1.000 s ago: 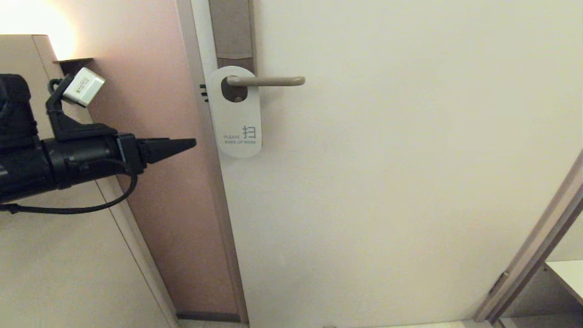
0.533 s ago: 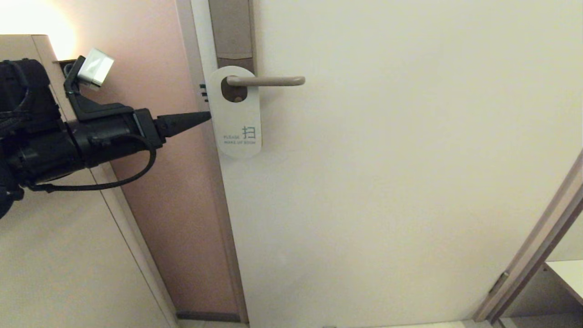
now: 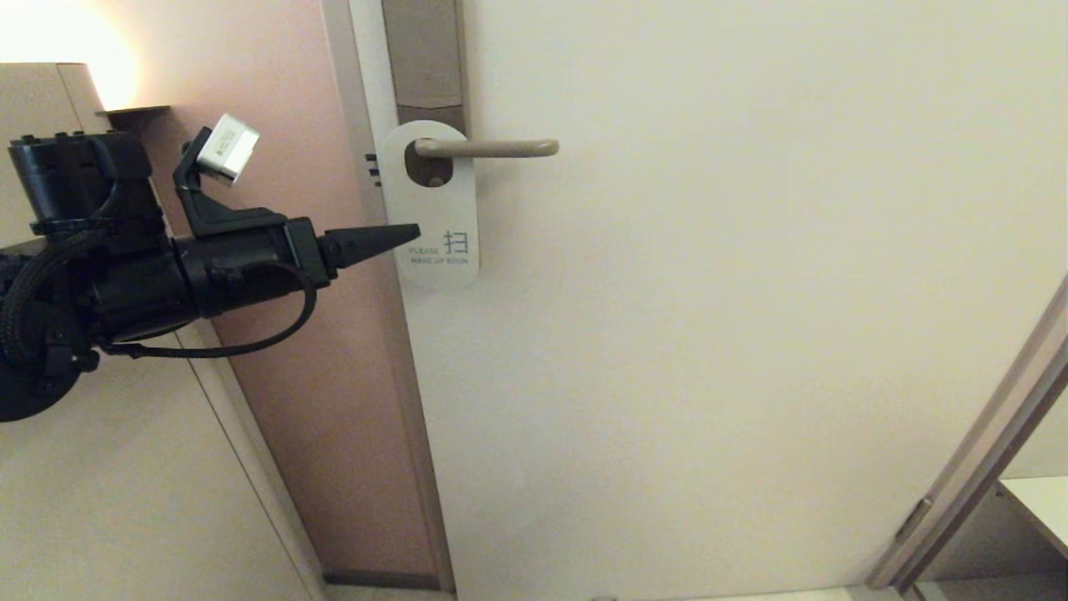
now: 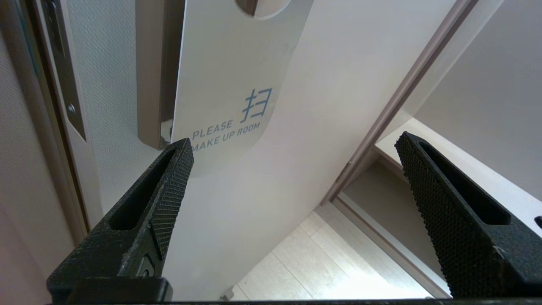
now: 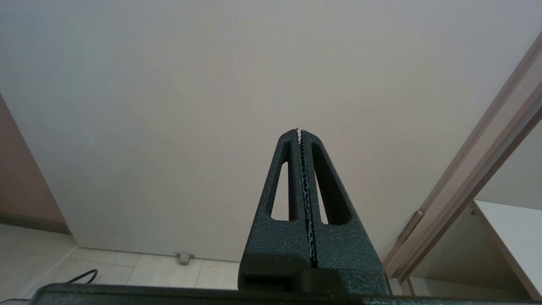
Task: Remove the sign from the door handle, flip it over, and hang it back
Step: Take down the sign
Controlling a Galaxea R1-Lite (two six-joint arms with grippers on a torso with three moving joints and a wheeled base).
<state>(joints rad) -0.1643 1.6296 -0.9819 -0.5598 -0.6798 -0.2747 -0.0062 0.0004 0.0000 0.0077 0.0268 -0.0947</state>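
With every step of the task left, the sign (image 3: 432, 206) is seen hanging on the door handle (image 3: 488, 148), upper centre, white face out, approached by the wide-spread left end effector (image 3: 409, 234).

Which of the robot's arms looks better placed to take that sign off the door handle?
The left. Its end effector is open right at the lower edge of the sign, which hangs on the door handle. The right end effector is shut, facing bare door, with no sign in its view.
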